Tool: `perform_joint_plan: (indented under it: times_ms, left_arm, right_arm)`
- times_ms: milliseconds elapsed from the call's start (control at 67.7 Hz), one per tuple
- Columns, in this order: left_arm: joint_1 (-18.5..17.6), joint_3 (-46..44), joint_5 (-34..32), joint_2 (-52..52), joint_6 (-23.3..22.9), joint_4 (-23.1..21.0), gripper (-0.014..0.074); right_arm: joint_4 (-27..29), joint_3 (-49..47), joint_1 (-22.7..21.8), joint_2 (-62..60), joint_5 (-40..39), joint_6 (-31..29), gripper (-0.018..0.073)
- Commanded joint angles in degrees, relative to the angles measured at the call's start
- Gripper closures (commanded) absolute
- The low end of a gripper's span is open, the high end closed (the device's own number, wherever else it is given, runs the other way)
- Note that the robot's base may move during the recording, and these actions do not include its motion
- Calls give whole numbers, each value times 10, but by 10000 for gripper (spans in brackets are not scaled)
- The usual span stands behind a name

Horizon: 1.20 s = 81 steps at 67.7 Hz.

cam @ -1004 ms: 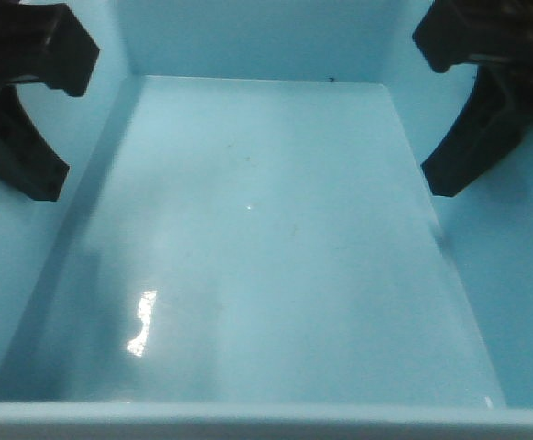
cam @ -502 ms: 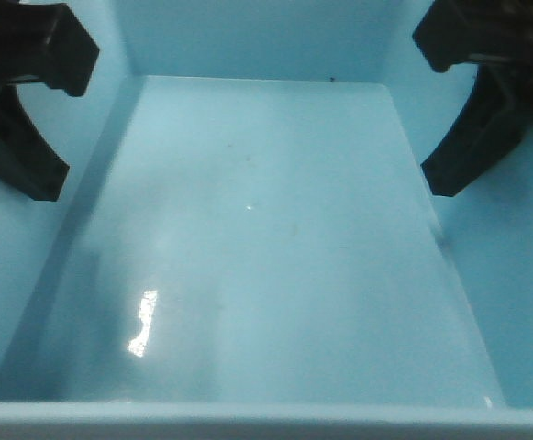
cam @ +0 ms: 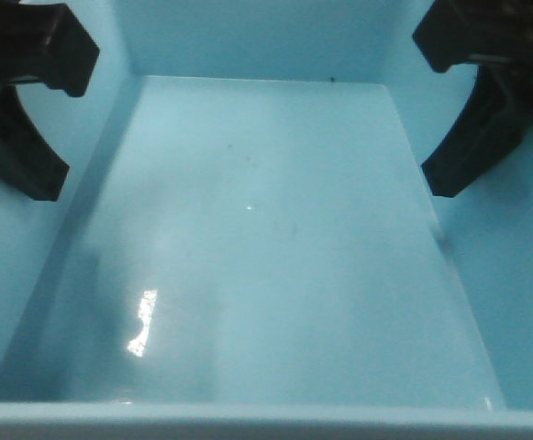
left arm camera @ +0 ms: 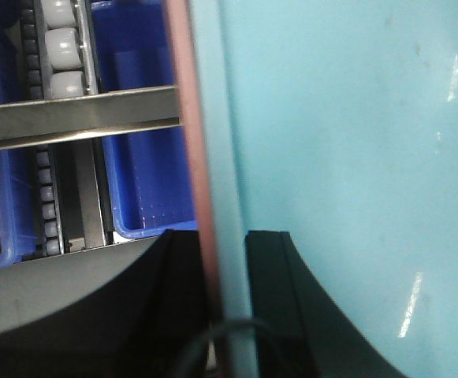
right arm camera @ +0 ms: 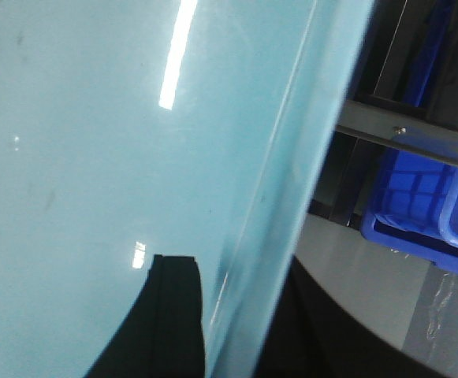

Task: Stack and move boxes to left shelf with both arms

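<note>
The left gripper [left arm camera: 227, 315] is clamped across one side wall of the light blue box [cam: 266, 257], one finger inside and one outside. The right gripper [right arm camera: 236, 331] pinches the opposite wall the same way. A thin salmon strip in the left wrist view is the pink box [left arm camera: 189, 157], nested tight against the blue one, so stacking looks done. Beyond the rims, the shelf rail [left arm camera: 71, 118] and its white rollers [left arm camera: 61, 47] lie near, beside dark blue bins [left arm camera: 146, 189]. Judging by this, the carry is under way; setting the stack on the shelf remains.
</note>
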Motion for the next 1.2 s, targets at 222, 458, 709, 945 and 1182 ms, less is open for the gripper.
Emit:
perform_joint_plan:
  times_ms: [222, 458, 709, 945, 1182]
  left_arm:
    - [-5, -42, -17, -19, 23, 93, 598]
    - [13, -115, -8, 5, 40, 104, 599]
    - [90, -179, -22, 63, 73, 114, 598]
    - [146, -206, -65, 96, 82, 108, 598]
    - [182, -206, -112, 101, 82, 108, 599]
  right_arm:
    - [-21, -59, -6, -15, -18, -20, 523]
    - [-44, -146, -7, 21, -3, -49, 523]
    - [-64, -246, -7, 95, 18, -76, 523]
    - [-76, -300, -7, 138, 28, -76, 523]
    - [-81, -302, -20, 150, 18, -76, 523]
